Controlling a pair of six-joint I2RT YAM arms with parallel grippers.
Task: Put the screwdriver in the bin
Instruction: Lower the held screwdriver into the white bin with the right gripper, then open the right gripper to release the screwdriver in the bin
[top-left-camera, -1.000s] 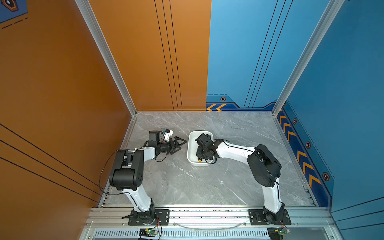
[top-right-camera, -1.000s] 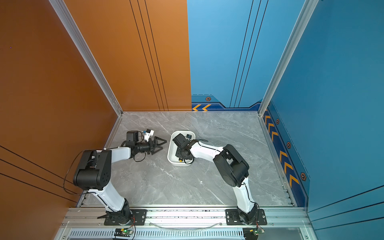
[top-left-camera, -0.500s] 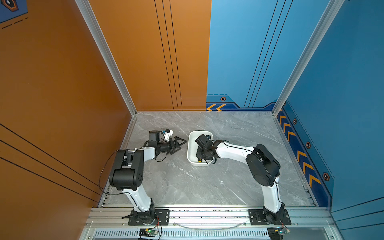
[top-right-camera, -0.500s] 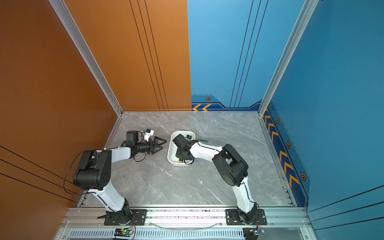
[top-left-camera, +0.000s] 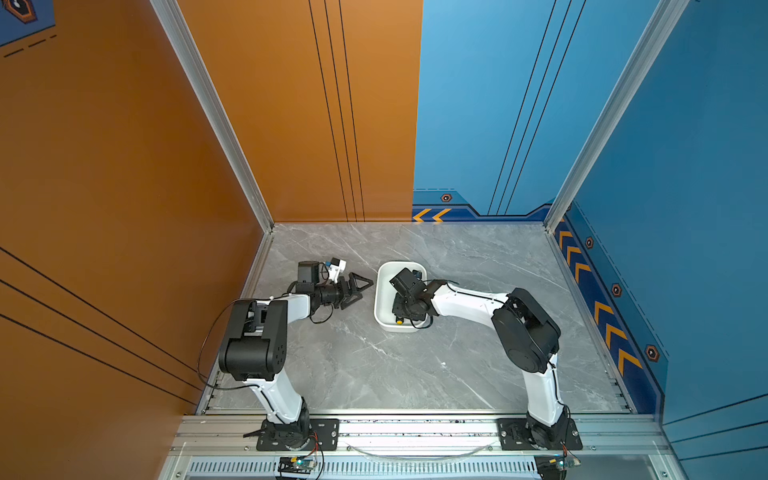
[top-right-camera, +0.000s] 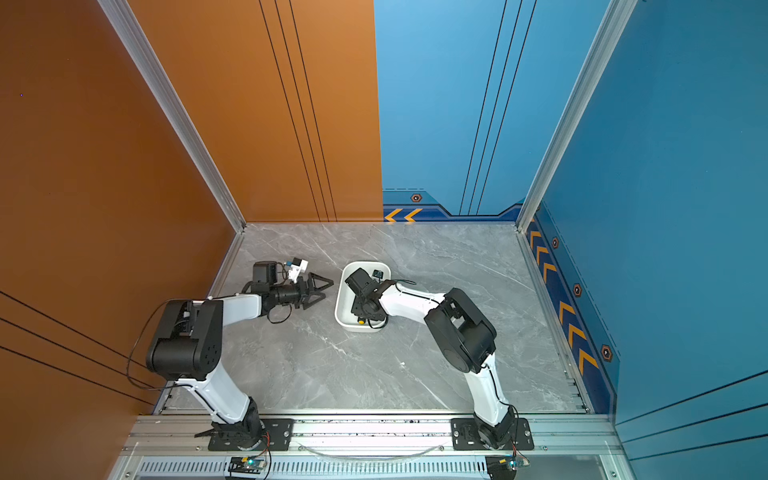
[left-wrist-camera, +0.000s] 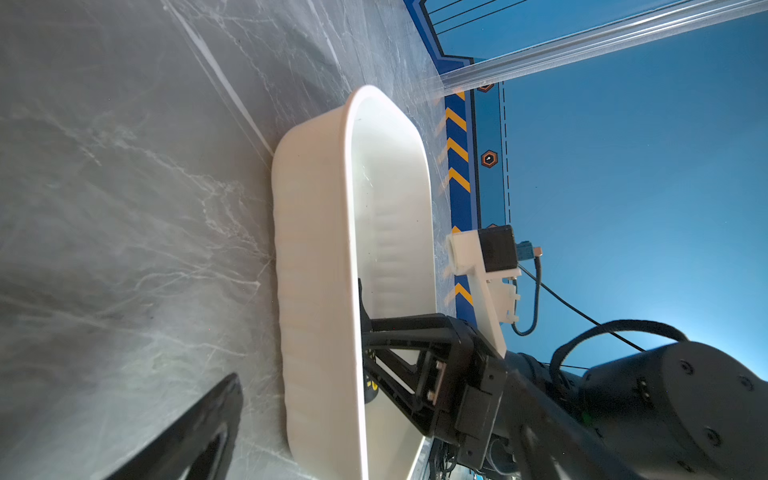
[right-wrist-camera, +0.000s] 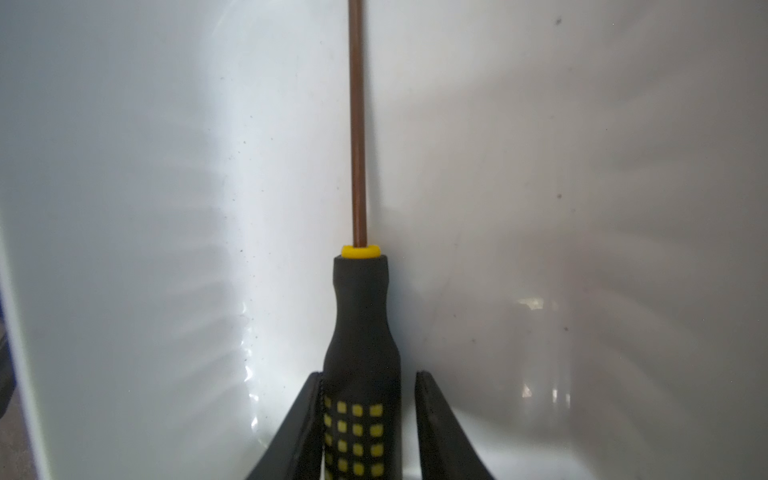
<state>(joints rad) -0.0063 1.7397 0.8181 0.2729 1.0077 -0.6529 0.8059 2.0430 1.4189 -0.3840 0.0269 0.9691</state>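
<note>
1. Right end effector (right-wrist-camera: 369, 373) has eased apart since the earlier frame; a gap shows beside the screwdriver (right-wrist-camera: 359, 299) handle.
2. Screwdriver lies inside the bin (top-left-camera: 377, 295).
3. Advise: spread fully, then lift straight clear.

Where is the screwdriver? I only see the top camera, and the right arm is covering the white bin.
Observer: In the right wrist view the screwdriver lies inside the bin, with its shaft along the white bottom.
Operator: Is the claw squeezing it?
Observer: No. The right claw shows a gap on one side of the handle. Only the other finger touches it.
Operator: Is the claw way down in there?
Observer: Yes. The left wrist view shows it reaching below the bin's rim.
</note>
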